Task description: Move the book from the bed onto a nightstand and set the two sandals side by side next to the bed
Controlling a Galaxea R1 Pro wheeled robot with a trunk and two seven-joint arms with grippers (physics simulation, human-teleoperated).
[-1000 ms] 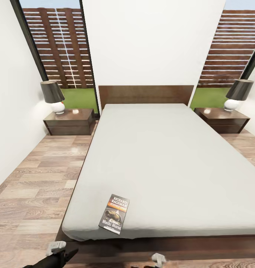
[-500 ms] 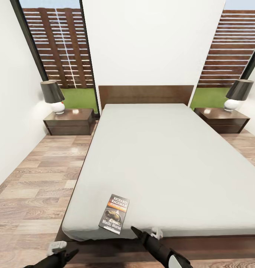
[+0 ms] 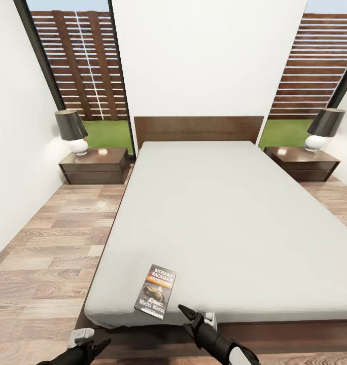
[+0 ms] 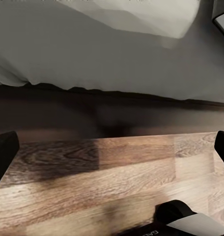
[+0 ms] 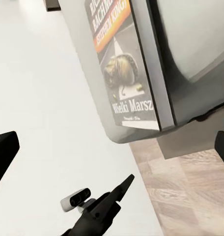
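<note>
down at the foot of the bed, the right gripper sits just off the mattress edge, black fingers spread wide with nothing between them, its tip close beside the book and not touching it. from the right wrist camera both dark fingertips stand far apart at the sides, and the small thin paperback book with the orange band and a dark picture lies flat between them on the pale cover, right at the mattress's foot edge.

over on the left, the left gripper hangs low above the grey-brown wood-plank floor, claws parted and empty; its wrist camera looks at planks and the dark brown wooden platform frame beneath the mattress.

out from there, the book rests near the left end of the foot edge of the large low bed with the plain pale grey mattress. beyond, a flat dark headboard, and a low dark brown two-drawer nightstand on each side, each carrying a white-based lamp with a dark shade. tall dark-framed windows show a brown slatted fence and grass.
</note>
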